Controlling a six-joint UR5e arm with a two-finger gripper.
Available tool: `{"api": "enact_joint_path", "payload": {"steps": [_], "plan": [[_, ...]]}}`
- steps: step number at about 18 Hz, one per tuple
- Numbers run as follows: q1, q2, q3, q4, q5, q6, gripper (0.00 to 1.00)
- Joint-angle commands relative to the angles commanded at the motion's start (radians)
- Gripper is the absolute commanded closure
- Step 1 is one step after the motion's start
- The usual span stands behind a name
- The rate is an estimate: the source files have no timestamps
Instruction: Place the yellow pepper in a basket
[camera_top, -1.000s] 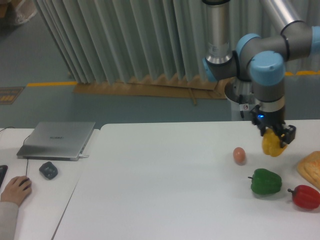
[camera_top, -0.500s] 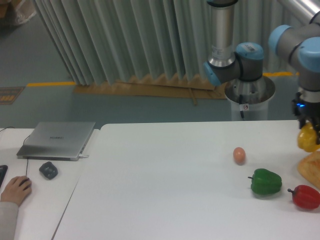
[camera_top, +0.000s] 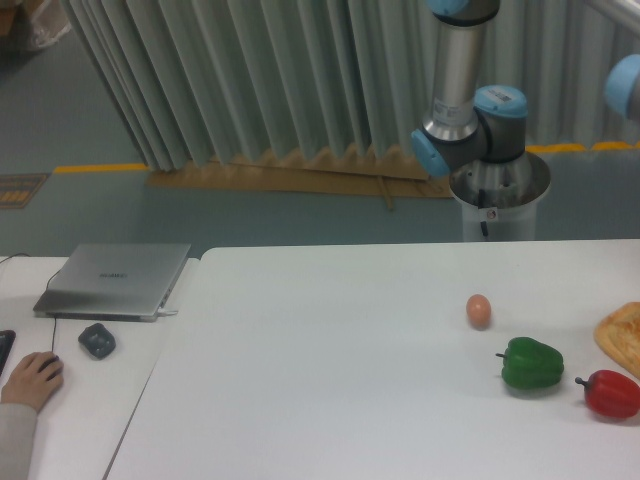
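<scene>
Nearest the camera, at the left edge, a person's hand (camera_top: 30, 380) is seen resting on the side table, with a dark grey computer mouse (camera_top: 97, 340) just beyond it and a closed silver laptop (camera_top: 113, 279) farther back.

On the white table (camera_top: 330, 390), at the right, a red pepper (camera_top: 611, 393) lies nearest, with a green pepper (camera_top: 531, 364) just beside it to the left. A yellowish flat item (camera_top: 622, 337), cut off by the frame edge, cannot be identified. A small tan egg (camera_top: 479, 310) stands apart, a little farther back.

Behind the table, the arm's base and shoulder joint (camera_top: 470, 130) are visible; a further link passes out of frame at the upper right.

The yellow pepper is not in view, and no basket is shown. The gripper is likewise out of frame, so the state of the jaws cannot be told. Whether the pepper is held cannot be confirmed from this view.

On handling, it is judged that such a pepper would be light, hollow and fairly stiff, with a glossy skin that may slip. A hold across the widest lobes, with moderate pressure, would be advised; the stem should not be relied upon.
</scene>
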Motion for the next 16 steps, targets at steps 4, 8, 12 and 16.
{"api": "enact_joint_path", "payload": {"steps": [4, 8, 12, 16], "plan": [[0.041, -0.04, 0.0, 0.051, 0.0, 0.136, 0.4], [0.067, -0.068, 0.003, 0.104, -0.003, 0.264, 0.4], [0.094, -0.075, 0.0, 0.161, -0.003, 0.388, 0.4], [0.087, -0.074, -0.006, 0.17, -0.003, 0.355, 0.0]]}}
